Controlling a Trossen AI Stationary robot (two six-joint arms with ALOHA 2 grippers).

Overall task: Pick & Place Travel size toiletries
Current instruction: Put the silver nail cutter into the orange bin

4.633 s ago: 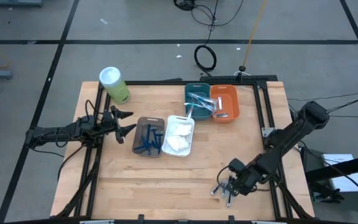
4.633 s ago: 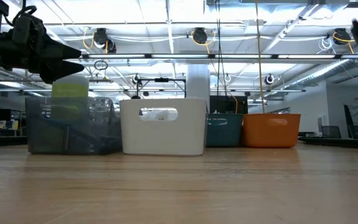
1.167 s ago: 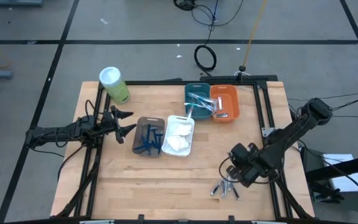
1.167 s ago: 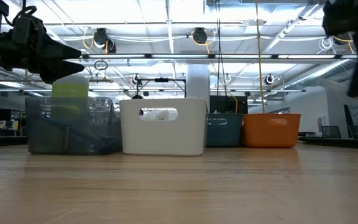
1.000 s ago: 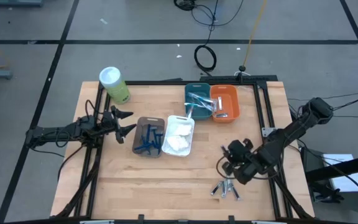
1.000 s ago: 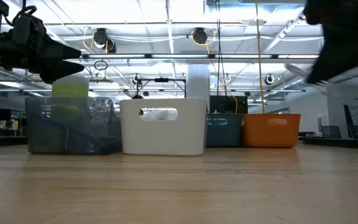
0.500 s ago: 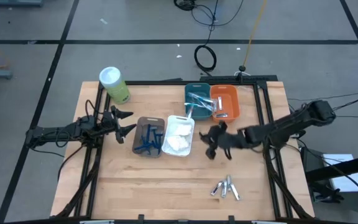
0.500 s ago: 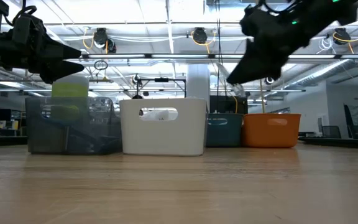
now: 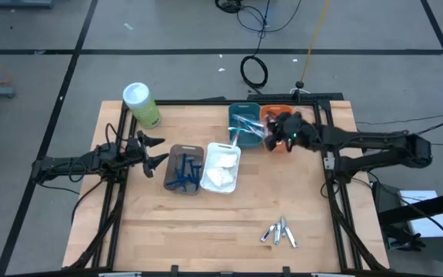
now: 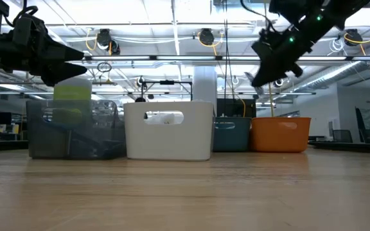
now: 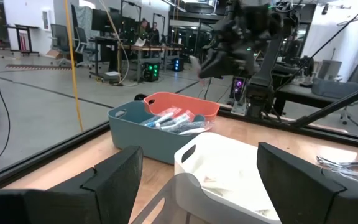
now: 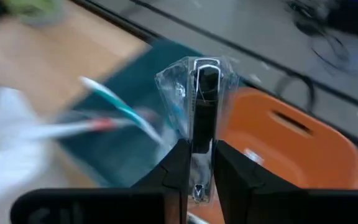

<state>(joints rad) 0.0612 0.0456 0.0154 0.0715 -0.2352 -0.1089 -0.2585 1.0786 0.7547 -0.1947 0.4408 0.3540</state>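
My right gripper (image 9: 271, 128) hangs over the orange bin (image 9: 281, 138) at the far right and is shut on a small clear-wrapped silvery nail clipper. The low view shows that gripper (image 10: 259, 78) high above the orange bin (image 10: 281, 135). Several more silvery nail clippers lie flat on the table near its front right. My left gripper (image 9: 158, 151) waits open and level, left of the brown bin (image 9: 172, 175), with nothing between its fingers. My right gripper pinches the wrapped nail clipper between its two fingers (image 12: 176, 163), by the clipper's lower part (image 12: 199, 144). The rest of the clipper sticks out past the fingertips. The fingers slant down from the table's right side. The clipper is lifted clear, above the orange and teal bins.
Four bins stand in a row: the brown one with blue razors (image 9: 184, 171), a white one (image 9: 231, 149) with white pads, a teal one (image 9: 235, 114) with toothbrushes, and the orange one. A green canister (image 9: 141, 105) stands at the far left corner. The near half of the table is bare wood but for the loose nail clippers at its right.
My right gripper has swung from the near right, beside the loose silvery nail clippers, up and toward the table's far edge. It now hangs over the orange bin. It has closed on the wrapped nail clipper and turned about on the way.
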